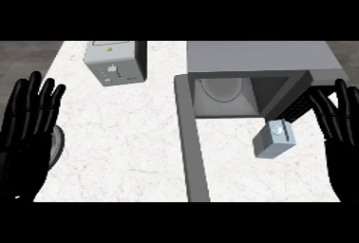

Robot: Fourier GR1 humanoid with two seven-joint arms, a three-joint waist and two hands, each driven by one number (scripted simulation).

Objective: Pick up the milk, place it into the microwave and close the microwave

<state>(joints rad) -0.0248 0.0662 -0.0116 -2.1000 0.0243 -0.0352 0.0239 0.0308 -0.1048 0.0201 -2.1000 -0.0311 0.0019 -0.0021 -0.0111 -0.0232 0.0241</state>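
Milk (274,139) not yet picked up, near the open microwave (242,88); right hand (341,118) spread, grasping nothing, left hand (29,118) likewise; not yet closing round carton.

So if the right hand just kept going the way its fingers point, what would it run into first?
Probably the microwave: the open right hand points up the view beside its control panel. Depth is unclear, so it might pass alongside. The milk lies off that line.

No words, brands or numbers can be read. The grey appliance (116,61) near the counter's far edge bears a small orange triangular sign on its top; its front marks are illegible.
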